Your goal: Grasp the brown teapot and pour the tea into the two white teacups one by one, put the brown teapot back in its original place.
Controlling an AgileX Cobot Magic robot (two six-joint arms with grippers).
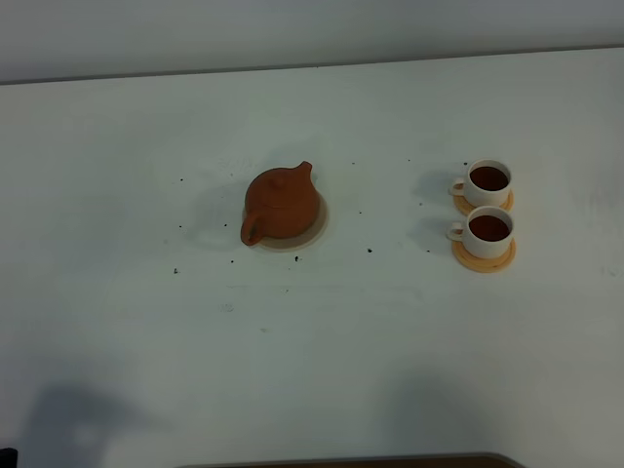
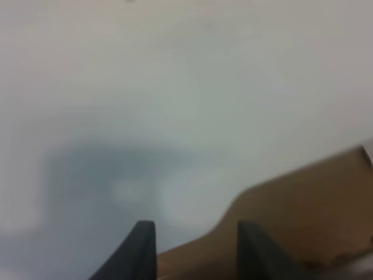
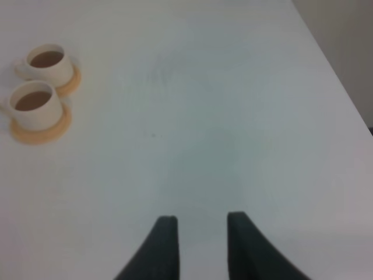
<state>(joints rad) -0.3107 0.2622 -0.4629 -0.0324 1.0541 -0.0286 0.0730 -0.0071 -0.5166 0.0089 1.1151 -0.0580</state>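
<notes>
Both cups (image 1: 487, 179) are sitting full of dark tea on their saucers (image 1: 484, 253), and the teapot (image 1: 280, 203) is resting on its disc (image 1: 314, 232), so the job is looking finished. What is left, by my judgement, is keeping both arms clear of the crockery, low and slow, away from the pot's handle. The left gripper (image 2: 195, 245) is hanging released, jaws apart, over the near table edge with nothing between them; the right gripper (image 3: 201, 233) is likewise spread and empty. From the cups, the teapot is lying at nine o'clock, well apart.
</notes>
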